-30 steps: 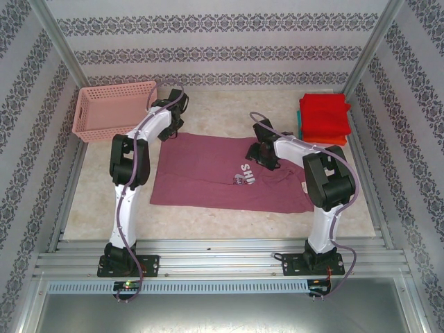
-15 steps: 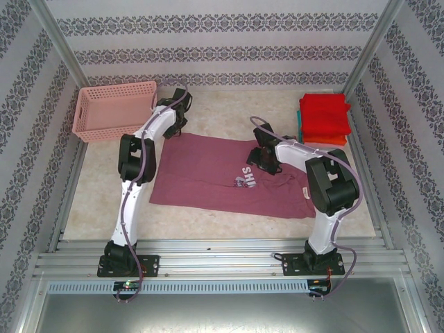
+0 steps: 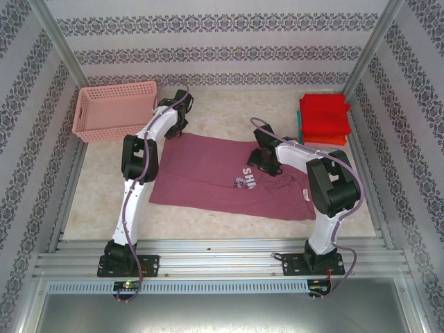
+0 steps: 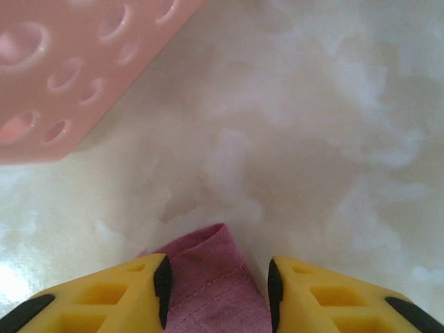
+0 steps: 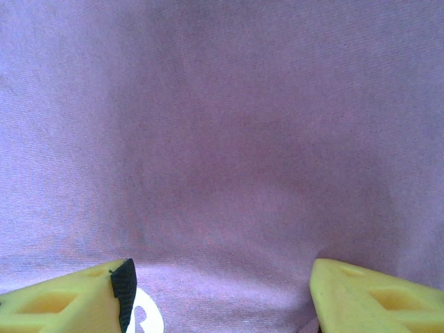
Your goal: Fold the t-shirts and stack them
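Pale marbled bench (image 3: 222, 104), patterned walls on three sides. Maroon t-shirt (image 3: 208, 173) spread flat mid-bench, mostly smooth, lying between the two arms; white print (image 3: 245, 175) right of centre, partly under the right arm's wrist. Left arm (image 3: 135, 180) reaches to the shirt's far-left corner; right arm (image 3: 326, 187) bends in over the printed area. Pink lattice basket (image 3: 114, 109) at far left, near the left arm's wrist, just clear of the shirt. Stack of folded shirts (image 3: 324, 114) at far right, just clear of the maroon one: red on top, orange beneath, a teal edge at its left side. Left fingers (image 4: 104, 295) apart, straddling the shirt's corner, cloth lying in the gap; a pinch cannot be confirmed. Right fingers (image 5: 62, 302) wide apart just above the cloth, clamping nothing.
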Available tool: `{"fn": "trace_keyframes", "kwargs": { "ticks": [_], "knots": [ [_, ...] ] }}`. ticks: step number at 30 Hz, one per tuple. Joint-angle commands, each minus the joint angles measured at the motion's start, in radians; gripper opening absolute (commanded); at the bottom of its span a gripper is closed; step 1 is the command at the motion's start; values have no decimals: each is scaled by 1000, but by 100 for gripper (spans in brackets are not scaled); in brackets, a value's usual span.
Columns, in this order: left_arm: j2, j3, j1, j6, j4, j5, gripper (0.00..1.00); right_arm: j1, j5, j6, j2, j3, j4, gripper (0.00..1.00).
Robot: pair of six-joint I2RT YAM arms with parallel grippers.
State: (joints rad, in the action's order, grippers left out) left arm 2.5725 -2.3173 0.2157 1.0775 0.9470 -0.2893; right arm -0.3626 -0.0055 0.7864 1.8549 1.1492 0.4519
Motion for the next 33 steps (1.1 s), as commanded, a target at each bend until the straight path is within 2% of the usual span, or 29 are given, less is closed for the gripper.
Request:
{"fn": "trace_keyframes", "kwargs": {
  "ticks": [1, 7, 10, 15, 20, 27, 33],
  "knots": [
    [51, -13, -7, -7, 50, 32, 40, -4, 5, -6, -19, -6, 60, 68],
    [72, -12, -14, -11, 45, 40, 35, -8, -1, -10, -32, -7, 62, 68],
    [79, -13, -16, -11, 43, 43, 29, -9, -2, -17, -45, -2, 67, 68],
    [77, -11, -15, -11, 56, 47, 11, -10, 11, -27, -90, -1, 61, 68],
    [35, 17, -13, -23, 44, 37, 0, -7, 42, -61, -124, 30, 39, 68],
    [-66, 118, -13, -49, -39, 40, 0, 57, 264, -109, -99, 148, 36, 69],
    [-176, 294, -14, -53, -134, 42, 0, 162, 294, -121, 50, 301, 95, 65]
  ]
}}
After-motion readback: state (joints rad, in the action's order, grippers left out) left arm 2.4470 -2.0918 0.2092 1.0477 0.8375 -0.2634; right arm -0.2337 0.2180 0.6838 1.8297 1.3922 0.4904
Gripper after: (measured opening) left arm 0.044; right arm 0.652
